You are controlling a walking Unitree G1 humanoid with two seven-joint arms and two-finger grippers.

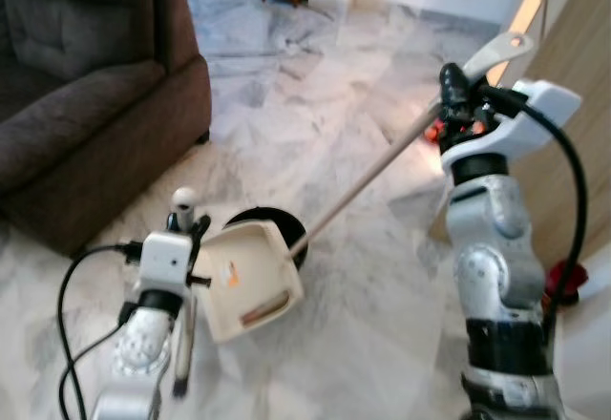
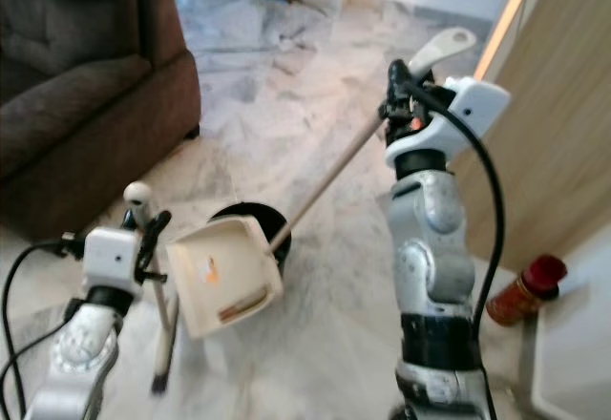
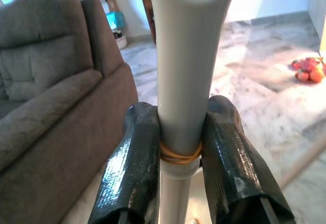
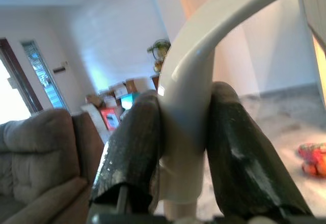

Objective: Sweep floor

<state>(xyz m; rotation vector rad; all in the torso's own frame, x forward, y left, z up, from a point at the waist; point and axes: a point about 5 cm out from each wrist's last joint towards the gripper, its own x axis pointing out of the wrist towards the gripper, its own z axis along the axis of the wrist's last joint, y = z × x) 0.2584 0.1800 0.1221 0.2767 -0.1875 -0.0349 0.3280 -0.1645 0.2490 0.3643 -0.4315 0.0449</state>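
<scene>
On the marble floor (image 1: 382,277) beside the sofa (image 1: 86,105), the broom (image 2: 325,186), clamped in the left gripper, should be drawn toward the dustpan (image 1: 250,282), whose handle is clamped in the right gripper, with its lip apparently held flat

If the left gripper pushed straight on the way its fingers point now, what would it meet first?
The left gripper is shut on the broom handle. Beyond its fingertips lies the brown sofa and open marble floor. Probably the sofa's arm comes first, though depth is unclear.

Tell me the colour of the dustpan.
Cream-white, with a small orange mark inside; the dustpan shows best in the right eye view.
</scene>
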